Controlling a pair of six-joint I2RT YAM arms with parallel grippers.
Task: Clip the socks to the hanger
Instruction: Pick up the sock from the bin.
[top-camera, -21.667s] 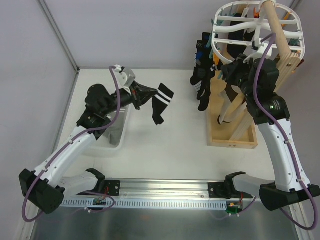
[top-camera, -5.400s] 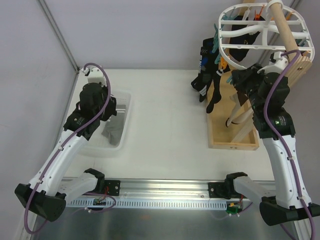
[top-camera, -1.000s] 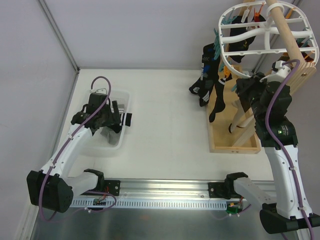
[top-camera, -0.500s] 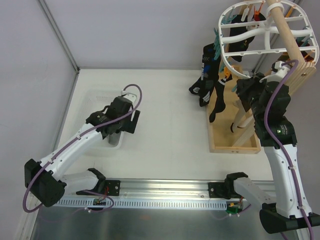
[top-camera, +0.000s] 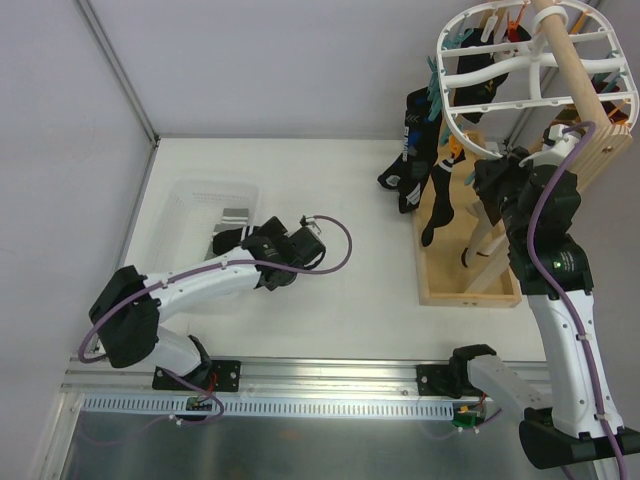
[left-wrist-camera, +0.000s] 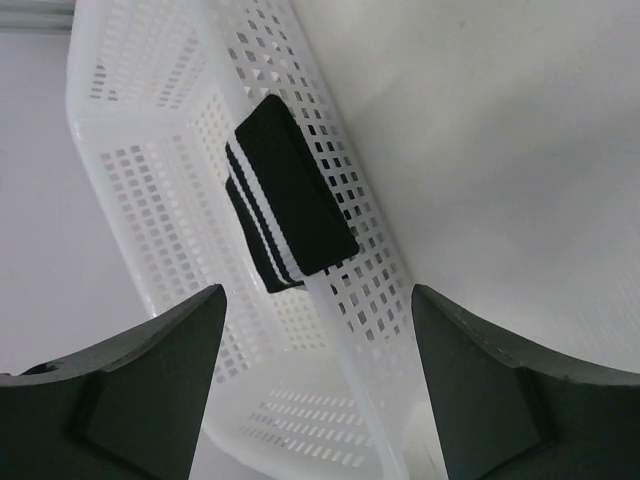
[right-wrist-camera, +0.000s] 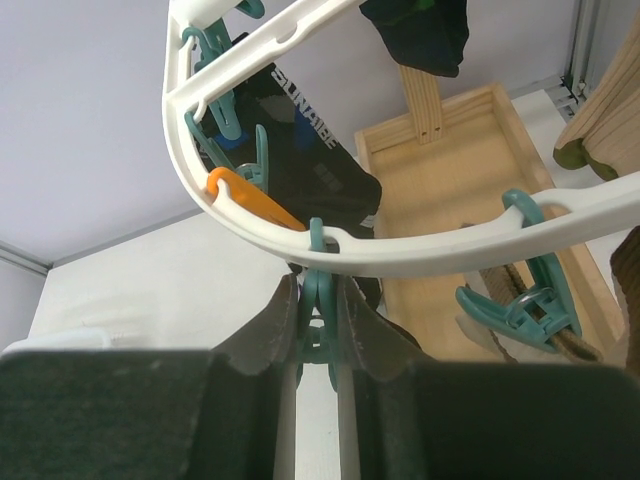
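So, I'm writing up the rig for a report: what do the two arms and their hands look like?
Both the left arm and right arm have white link shells with black joint housings, and a purple cable loops along each. The left hand and right hand are black, with broad, flat dark fingers.

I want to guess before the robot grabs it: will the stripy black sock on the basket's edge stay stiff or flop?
Probably floppy: the sock already folds over the basket rim, so it should droop when lifted. Likely light too, since the thin mesh wall looks unbent beneath it. It might snag slightly on the mesh holes.
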